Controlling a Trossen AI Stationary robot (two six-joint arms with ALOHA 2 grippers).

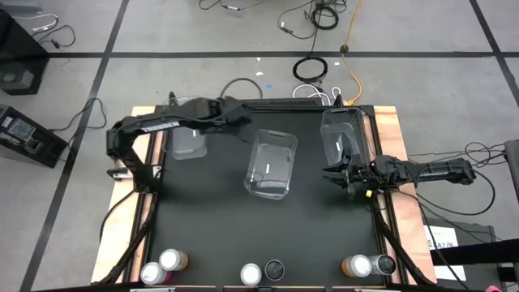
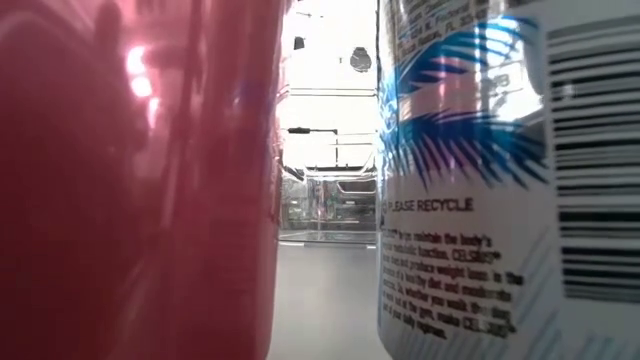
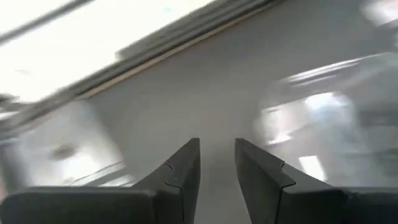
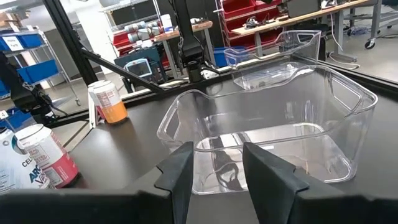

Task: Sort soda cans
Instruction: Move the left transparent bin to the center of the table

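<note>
From above, the black worktop (image 1: pixel 268 235) carries three clear bins: the left bin (image 1: pixel 188 142), the middle bin (image 1: pixel 270 165) and the right bin (image 1: pixel 342 134). The left gripper (image 1: pixel 243 122) hangs between the left and middle bins; the right gripper (image 1: pixel 331 173) sits just beside the right bin, its fingers aimed at the middle one. All six cans stand along the near edge, well apart from both sets of fingers: an orange can (image 1: pixel 173 260) touching a pink can (image 1: pixel 152 273), a second pink can (image 1: pixel 250 274) beside a dark can (image 1: pixel 275 268), and a second orange can (image 1: pixel 357 265) beside another dark can (image 1: pixel 383 264).

At table height, a pink can (image 2: pixel 130 180) and a white-labelled can (image 2: pixel 510 180) fill the view, with a bin (image 2: pixel 330 205) far behind.

The left wrist shows its fingers (image 3: pixel 183 177) slightly parted, holding nothing, blurred bins on either side.

The right wrist shows its fingers (image 4: pixel 183 171) slightly parted and empty, the middle bin (image 4: pixel 273 124) straight ahead, an orange can (image 4: pixel 109 102) and a pink can (image 4: pixel 46 155) off to one side.
</note>
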